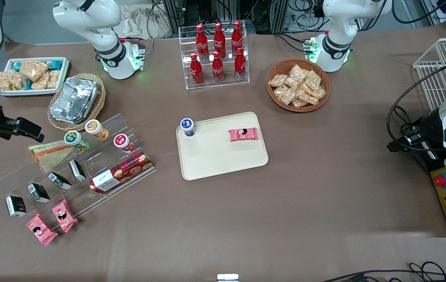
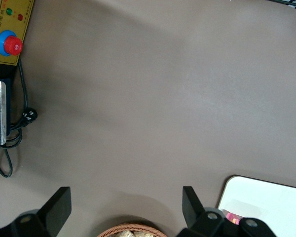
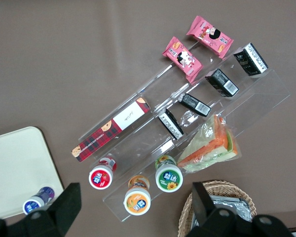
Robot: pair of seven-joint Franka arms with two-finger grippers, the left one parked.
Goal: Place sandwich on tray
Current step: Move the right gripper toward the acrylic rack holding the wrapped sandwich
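The sandwich [image 1: 50, 154], a clear-wrapped triangular wedge with orange and green filling, lies on the upper step of a clear acrylic stand, beside a green-lidded bottle [image 1: 74, 140]. It also shows in the right wrist view [image 3: 209, 145]. The cream tray [image 1: 215, 160] lies mid-table and holds a blue-lidded bottle [image 1: 187, 127] and a pink snack packet [image 1: 242, 134]; its corner shows in the right wrist view [image 3: 15, 158]. My right gripper [image 1: 27, 131] hangs open and empty, high over the stand at the working arm's end, apart from the sandwich; the wrist view shows it [image 3: 135, 197] over the bottles.
The stand [image 1: 70, 176] also carries orange-lidded [image 1: 95, 128] and red-lidded [image 1: 123, 141] bottles, small black cartons, a red biscuit box [image 1: 123, 172] and pink packets [image 1: 64, 215]. A foil container in a wicker basket [image 1: 74, 100], a white snack bin [image 1: 31, 74], a cola rack [image 1: 217, 55] and a snack basket [image 1: 298, 84] stand farther back.
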